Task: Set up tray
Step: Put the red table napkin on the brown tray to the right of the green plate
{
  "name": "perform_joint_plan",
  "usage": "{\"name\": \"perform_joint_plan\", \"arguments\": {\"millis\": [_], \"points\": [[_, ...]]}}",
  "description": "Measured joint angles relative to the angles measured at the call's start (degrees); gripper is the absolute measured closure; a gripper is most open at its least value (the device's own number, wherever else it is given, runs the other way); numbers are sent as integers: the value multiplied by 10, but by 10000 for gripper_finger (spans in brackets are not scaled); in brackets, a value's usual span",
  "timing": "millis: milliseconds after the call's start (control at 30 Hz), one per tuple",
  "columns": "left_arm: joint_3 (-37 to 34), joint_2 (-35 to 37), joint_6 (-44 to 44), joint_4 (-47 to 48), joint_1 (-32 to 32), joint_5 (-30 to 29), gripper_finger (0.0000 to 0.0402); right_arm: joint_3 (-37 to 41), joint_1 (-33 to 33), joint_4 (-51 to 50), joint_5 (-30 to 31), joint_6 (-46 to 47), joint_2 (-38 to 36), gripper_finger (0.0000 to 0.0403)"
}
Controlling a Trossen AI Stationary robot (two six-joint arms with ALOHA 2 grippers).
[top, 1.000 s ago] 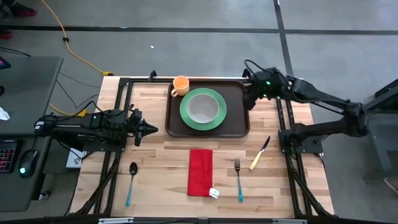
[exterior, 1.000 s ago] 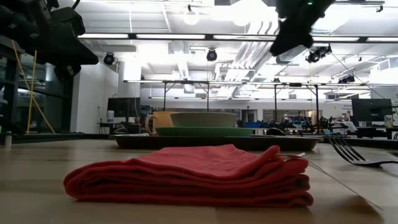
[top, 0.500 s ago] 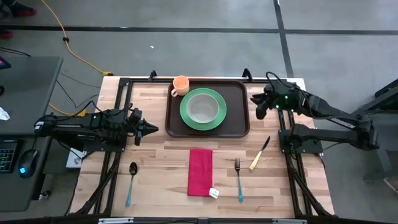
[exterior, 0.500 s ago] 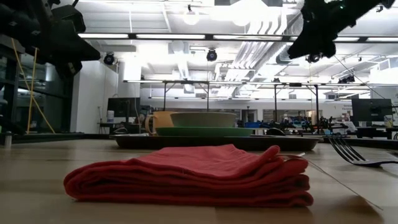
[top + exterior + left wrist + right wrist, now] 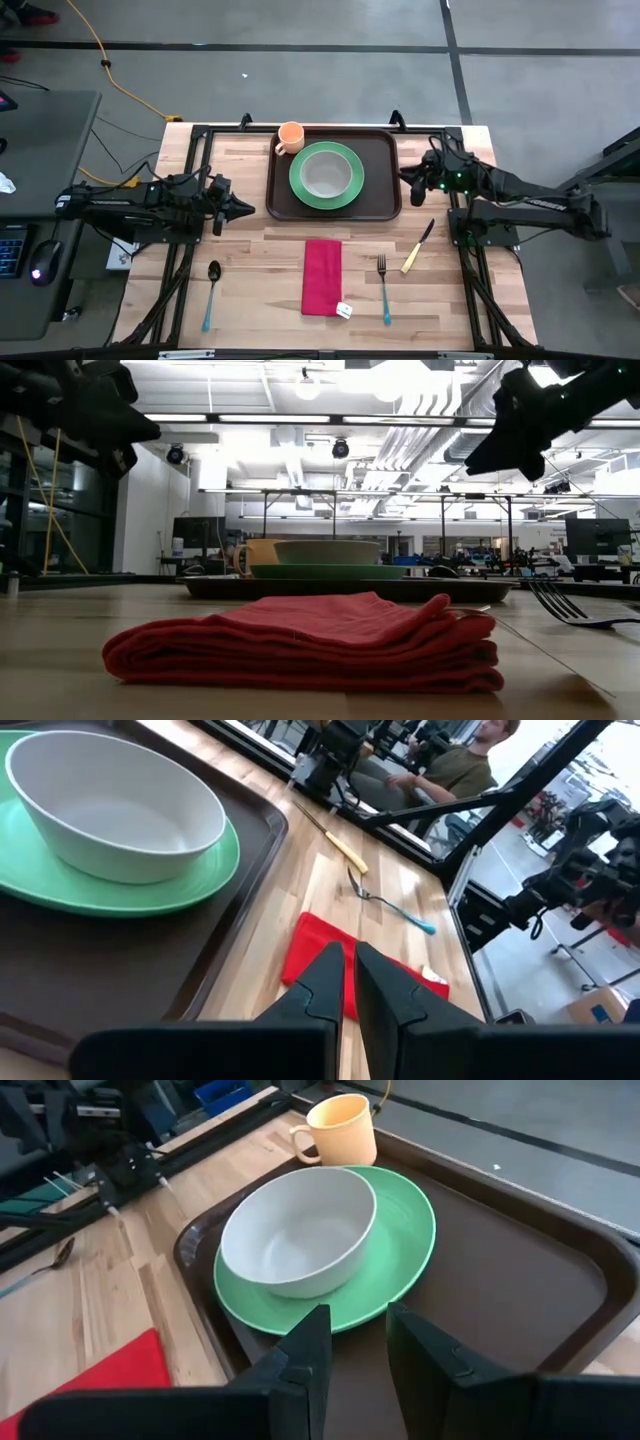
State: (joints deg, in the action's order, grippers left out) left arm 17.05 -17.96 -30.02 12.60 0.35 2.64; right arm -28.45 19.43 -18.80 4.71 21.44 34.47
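Observation:
The dark brown tray [image 5: 380,200] lies flat at the middle of the table's far half. On it sit a green plate [image 5: 345,188] carrying a grey bowl [image 5: 326,174], and an orange cup [image 5: 290,137] in its far left corner. My right gripper [image 5: 405,178] hovers just off the tray's right rim [image 5: 590,1320], open, its fingers on nothing. My left gripper [image 5: 245,209] waits in the air left of the tray, slightly open and empty. In the left wrist view, the gripper [image 5: 347,955] points past the plate [image 5: 150,890] toward the napkin.
A folded red napkin [image 5: 322,277] lies near the middle of the near half. A fork [image 5: 383,288] and a knife [image 5: 417,247] lie to its right, and a spoon [image 5: 211,295] to its left. Black frame rails [image 5: 190,250] run along both sides of the table.
My right gripper has drawn back from above the tray's far right corner toward the table's near and right edges, and the arm has folded back to the right. The tray and everything on it have stayed put.

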Motion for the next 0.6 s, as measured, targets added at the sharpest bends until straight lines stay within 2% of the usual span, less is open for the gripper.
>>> {"name": "perform_joint_plan", "arguments": {"millis": [233, 600], "points": [[0, 0, -2, 0, 0, 2, 346, 43, -31, 41, 21, 34, -5, 324], [0, 0, -2, 9, 0, 18, 346, 50, -73, 49, 42, 51, -4, 324]]}}
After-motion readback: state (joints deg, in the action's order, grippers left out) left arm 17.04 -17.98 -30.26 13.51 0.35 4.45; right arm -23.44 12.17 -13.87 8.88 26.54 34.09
